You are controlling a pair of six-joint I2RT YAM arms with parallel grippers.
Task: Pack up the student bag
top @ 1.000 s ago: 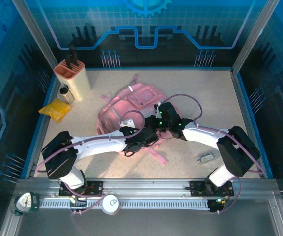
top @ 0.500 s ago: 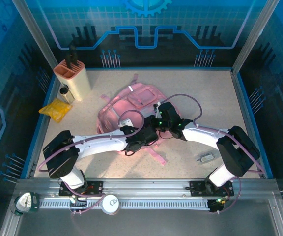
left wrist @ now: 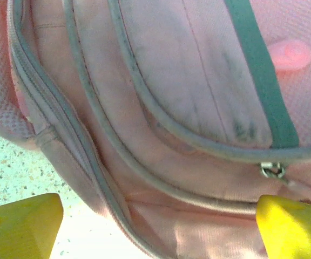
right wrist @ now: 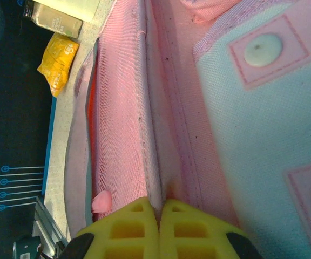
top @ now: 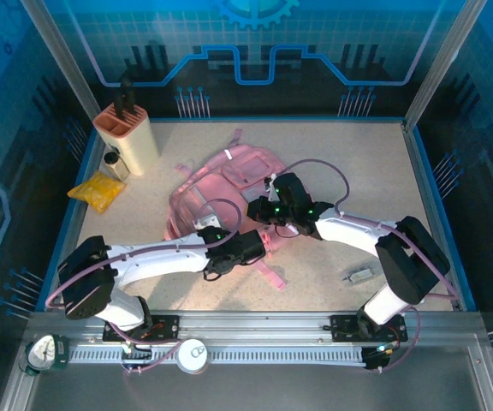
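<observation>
Two grippers work the student bag [top: 221,184]: right gripper [right wrist: 159,216] clamped on its mesh fold [right wrist: 126,108]; left gripper [left wrist: 155,226], spread wide, nearest the zipper pull [left wrist: 272,171].

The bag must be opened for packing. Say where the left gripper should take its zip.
Pinch the small metal zip pull, lying flat on the backpack at the track's end. Come from above with the open left gripper, probably shifted toward the fingertip it sits beside.
</observation>
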